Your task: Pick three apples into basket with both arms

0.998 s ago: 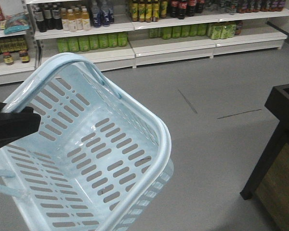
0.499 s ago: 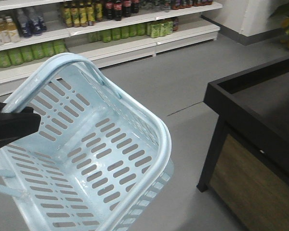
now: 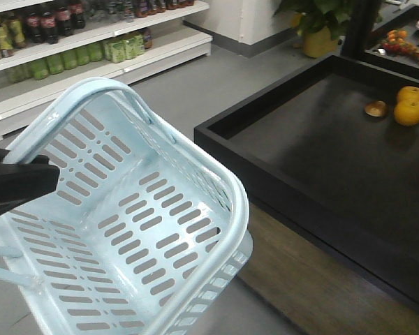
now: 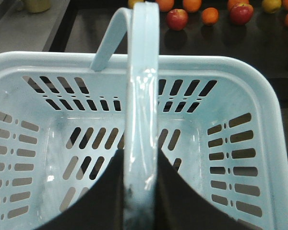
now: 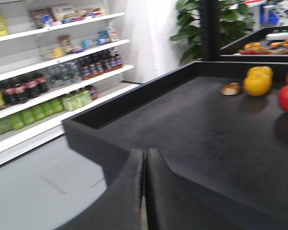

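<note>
Your left gripper [image 4: 140, 165] clamps the loop handle [image 4: 143, 72] of the pale blue slotted plastic basket [image 3: 232, 192]; your right gripper [image 5: 144, 158] is pinched together, empty.

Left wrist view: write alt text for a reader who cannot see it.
An empty pale blue basket seen from above, its loop handle clamped in the black left gripper at the bottom of the frame. Beyond the basket, two red apples and several oranges lie on a dark table.
</note>
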`<state>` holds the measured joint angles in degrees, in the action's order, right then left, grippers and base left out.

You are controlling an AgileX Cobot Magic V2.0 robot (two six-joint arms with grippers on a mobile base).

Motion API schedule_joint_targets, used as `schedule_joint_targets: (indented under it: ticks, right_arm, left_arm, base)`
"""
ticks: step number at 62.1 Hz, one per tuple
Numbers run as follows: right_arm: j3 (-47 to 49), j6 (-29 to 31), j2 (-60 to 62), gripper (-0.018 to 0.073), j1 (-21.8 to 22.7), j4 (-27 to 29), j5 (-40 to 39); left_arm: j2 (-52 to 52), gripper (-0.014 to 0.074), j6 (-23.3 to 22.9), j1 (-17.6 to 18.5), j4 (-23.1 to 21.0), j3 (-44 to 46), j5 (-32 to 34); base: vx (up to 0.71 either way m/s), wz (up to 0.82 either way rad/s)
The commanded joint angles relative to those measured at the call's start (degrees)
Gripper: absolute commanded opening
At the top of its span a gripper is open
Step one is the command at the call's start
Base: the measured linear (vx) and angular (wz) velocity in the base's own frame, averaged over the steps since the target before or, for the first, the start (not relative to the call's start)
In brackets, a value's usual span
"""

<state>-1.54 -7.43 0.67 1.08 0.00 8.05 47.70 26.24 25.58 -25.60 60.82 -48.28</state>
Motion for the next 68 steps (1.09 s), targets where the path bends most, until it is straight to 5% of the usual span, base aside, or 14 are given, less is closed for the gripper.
schedule_joint_targets:
  ticks: [1,68]
  right_arm:
    - [-0.75,0.45,0.64,-0.0005,0.24,-0.39,-4.34]
    - [-0.75,0.45,0.64,-0.0005,0.24,-0.39,-4.34]
  left_arm:
    - [-0.61,-0.0006,-0.23,0.26,-2.06,1.6,5.58]
    - [-0.61,-0.0006,-0.23,0.26,-2.06,1.6,5.58]
  base:
    - [0.14,-0.55]
    - [0.13,-0.41]
